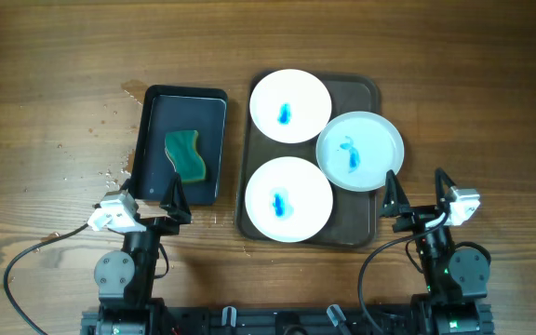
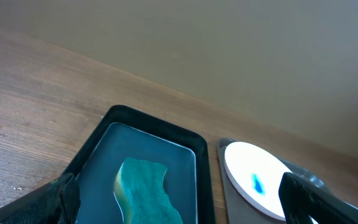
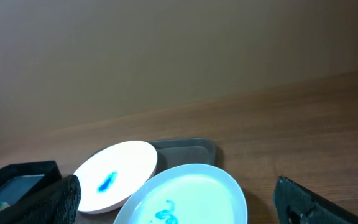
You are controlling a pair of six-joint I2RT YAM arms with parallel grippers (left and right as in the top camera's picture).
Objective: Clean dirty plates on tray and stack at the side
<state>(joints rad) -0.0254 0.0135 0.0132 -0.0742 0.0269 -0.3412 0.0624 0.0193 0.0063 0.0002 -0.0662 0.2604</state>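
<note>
The left gripper [image 1: 152, 197] has its jaws spread wide with nothing between them; the right gripper [image 1: 417, 197] is the same, wide apart and holding nothing. Straight ahead of the left gripper we see the black tray [image 1: 147, 130]. Its near rim reaches to the gripper's tips, and the sponge [image 1: 187, 155] lies inside it, a little further ahead. Ahead and to the right of this gripper is the tray [image 1: 359, 91]; a narrow strip of bare table [image 1: 45, 112] separates the two trays. The near plate [image 1: 289, 198] is the closest one to the left gripper, and its left edge comes about to the left rim of the tray. The far plate [image 1: 290, 105] lies beyond it, well apart from both grippers. The right plate [image 1: 359, 151] is just ahead of the right gripper, slightly to its left. Its right edge goes over the right rim of the tray and hangs above the table. We cannot tell if it touches the far plate or only comes near. All three are marked with blue at the centre. To the right of the right gripper the wood is open. To the left of the left gripper it is open too, with small pale specks [image 1: 110, 174]. Between the grippers, before the near rim of the tray, there is a free band of wood
</note>
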